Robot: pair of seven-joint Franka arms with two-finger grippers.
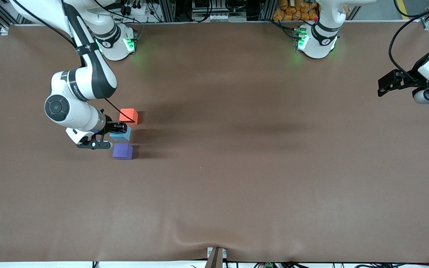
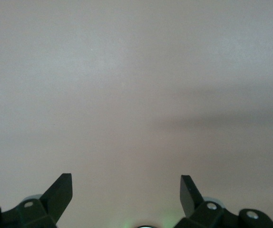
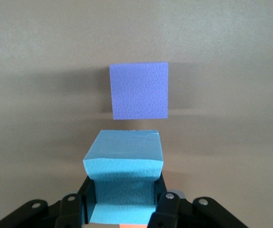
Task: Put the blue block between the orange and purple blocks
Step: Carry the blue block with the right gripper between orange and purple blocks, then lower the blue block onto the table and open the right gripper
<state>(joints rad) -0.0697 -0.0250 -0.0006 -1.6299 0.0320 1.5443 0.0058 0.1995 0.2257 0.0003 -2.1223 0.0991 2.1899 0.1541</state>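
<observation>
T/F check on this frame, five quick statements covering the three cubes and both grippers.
1. The right gripper is shut on the light sky-blue matte cube. True.
2. The blue cube is stacked on the violet-purple matte cube. False: it is held in the air above the gap between the purple cube and the bright orange-red matte cube, which lies farther from the front camera.
3. The left gripper is open and holds nothing. True; that arm waits at its own end of the brown table.
4. The purple cube touches the blue cube. False: the right wrist view shows a gap between them.
5. The orange cube is the nearest of the three to the front camera. False: the purple cube is.
</observation>
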